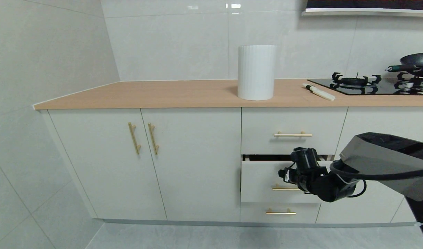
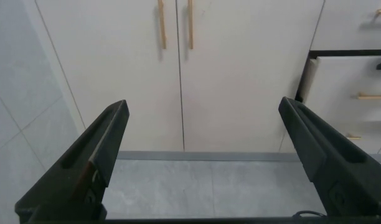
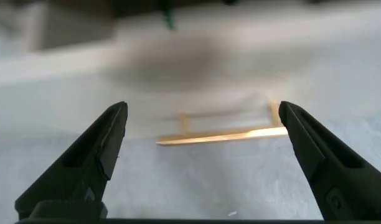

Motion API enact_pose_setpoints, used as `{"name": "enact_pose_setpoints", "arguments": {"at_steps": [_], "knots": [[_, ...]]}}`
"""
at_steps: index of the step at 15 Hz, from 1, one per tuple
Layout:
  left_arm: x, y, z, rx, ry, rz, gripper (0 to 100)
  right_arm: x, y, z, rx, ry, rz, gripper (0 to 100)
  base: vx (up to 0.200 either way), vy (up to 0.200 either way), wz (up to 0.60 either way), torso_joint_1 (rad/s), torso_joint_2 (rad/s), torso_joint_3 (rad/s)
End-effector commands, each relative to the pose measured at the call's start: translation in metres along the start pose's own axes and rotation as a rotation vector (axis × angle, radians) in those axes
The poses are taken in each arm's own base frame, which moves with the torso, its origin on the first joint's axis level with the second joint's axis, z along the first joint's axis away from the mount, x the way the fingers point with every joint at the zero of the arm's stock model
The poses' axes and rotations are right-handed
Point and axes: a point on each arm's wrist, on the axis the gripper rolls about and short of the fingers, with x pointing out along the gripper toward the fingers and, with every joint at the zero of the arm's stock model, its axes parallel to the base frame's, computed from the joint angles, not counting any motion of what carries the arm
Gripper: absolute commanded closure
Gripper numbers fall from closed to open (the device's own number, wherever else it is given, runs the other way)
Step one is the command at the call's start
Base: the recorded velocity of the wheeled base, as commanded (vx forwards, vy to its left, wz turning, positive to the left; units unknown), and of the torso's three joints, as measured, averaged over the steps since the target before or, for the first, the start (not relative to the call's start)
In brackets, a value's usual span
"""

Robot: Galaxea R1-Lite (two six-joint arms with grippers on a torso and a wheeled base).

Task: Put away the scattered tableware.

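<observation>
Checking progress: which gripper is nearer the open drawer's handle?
Right. The right gripper faces the handle close up, jaws open; the left gripper faces the cupboard doors, farther off.

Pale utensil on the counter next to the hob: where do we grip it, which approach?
Best bet: grip the pale utensil near mid-length, from straight above, closing across its narrow width. It lies flat on the countertop, long and slim, slanted far-left to near-right, so a side approach has nothing to get under. The hob sits close on its right; stay off that edge.
</observation>
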Motion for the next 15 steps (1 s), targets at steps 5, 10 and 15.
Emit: {"name": "enact_pose_setpoints", "arguments": {"at_steps": [5,10,15], "knots": [[0.0,0.0,0.0,0.001,-0.001,0.0,0,0.045,-0.02,0.003,0.09,-0.042,-0.076,0,0.0,0.0,0.0,0.0,0.0,0.0],[0.0,0.0,0.0,0.001,-0.001,0.0,0,0.061,-0.031,0.019,0.191,-0.097,-0.088,0,0.0,0.0,0.0,0.0,0.0,0.0],[0.0,0.0,0.0,0.001,-0.001,0.0,0,0.064,-0.035,0.029,0.244,-0.101,-0.101,0,0.0,0.0,0.0,0.0,0.0,0.0]]}}
